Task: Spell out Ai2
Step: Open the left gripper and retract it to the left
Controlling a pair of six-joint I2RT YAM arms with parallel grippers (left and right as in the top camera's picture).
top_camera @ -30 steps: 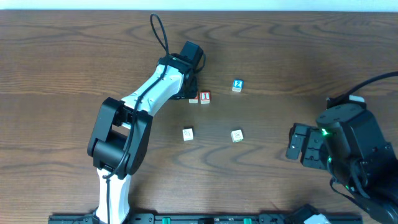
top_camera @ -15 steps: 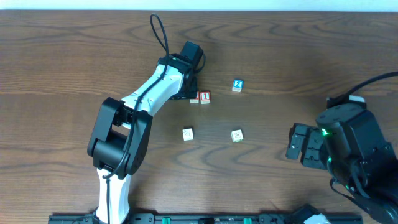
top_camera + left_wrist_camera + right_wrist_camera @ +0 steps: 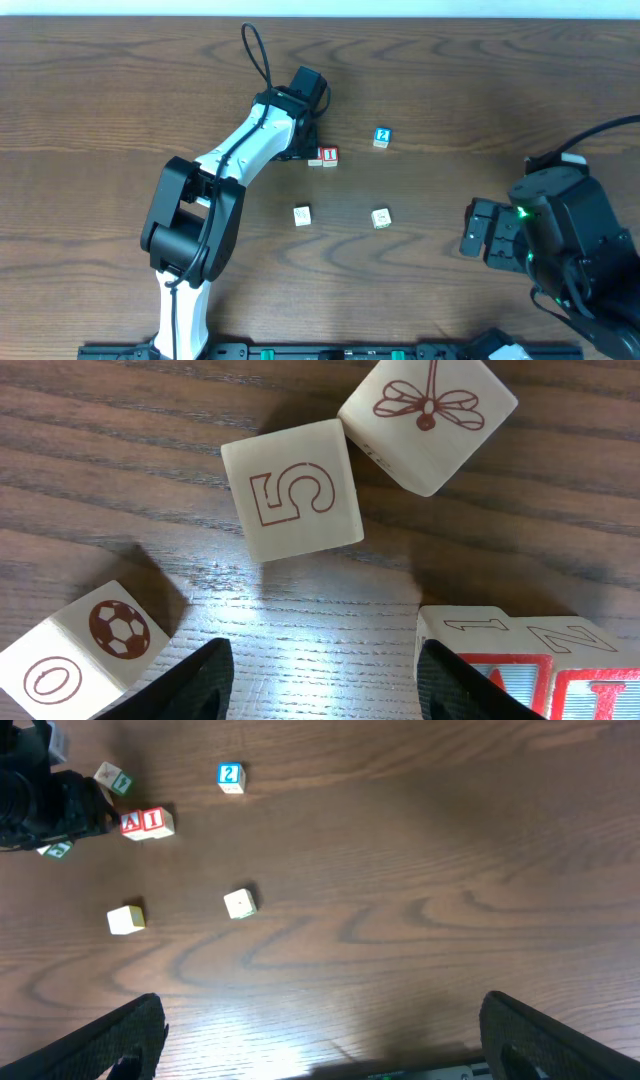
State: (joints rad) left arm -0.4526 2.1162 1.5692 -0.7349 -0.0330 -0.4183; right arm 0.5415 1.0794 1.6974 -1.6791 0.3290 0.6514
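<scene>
Red A block [image 3: 314,157] and red I block [image 3: 329,156] lie touching side by side, the A on the left. Just left of this pair the left gripper [image 3: 322,660] hangs low over the table [image 3: 450,90], fingers spread wide with only bare wood between them, and its right finger is just beside the pair. Around it lie a soccer-ball block [image 3: 85,650], a 5 block [image 3: 292,490] and a dragonfly block [image 3: 428,420]. Two pale blocks [image 3: 302,215] lie apart, nearer the robot than the pair. The blue 2 block [image 3: 381,137] sits right of the pair, not touching it. Well right of the pair, the right gripper [image 3: 322,1010] gapes wide and holds nothing.
</scene>
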